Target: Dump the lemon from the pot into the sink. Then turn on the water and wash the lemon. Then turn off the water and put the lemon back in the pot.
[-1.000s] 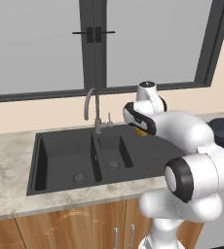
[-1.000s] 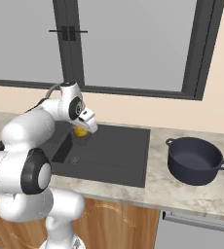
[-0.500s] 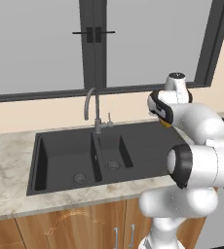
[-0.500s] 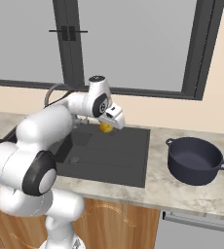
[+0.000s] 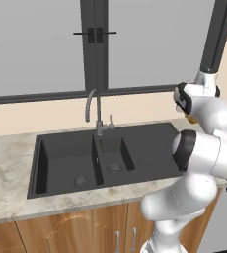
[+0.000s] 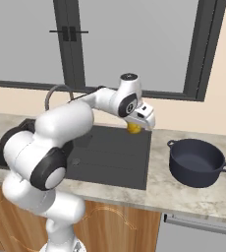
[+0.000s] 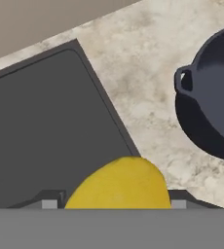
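A: What did the fingers hold at this point?

B: The gripper (image 6: 136, 126) was closed on the lemon (image 7: 118, 185), which sat between the fingers as a smooth, plain yellow oval, its lower part cut off in the hand view.

A: Where was it relative to the rest?

B: Raised over the drainboard end of the black sink (image 6: 116, 150), near that end's edge. The navy pot (image 6: 196, 161) stood on the marble counter (image 7: 148, 97) beyond the fingers, apart from them, open and apparently empty.

A: Step in hand?

B: Judged the last one: returning the lemon to the pot. No stream showed at the gooseneck faucet (image 5: 92, 109).

A: Next move?

B: Probably carry across the counter, centre over the pot's mouth, lower, then release.
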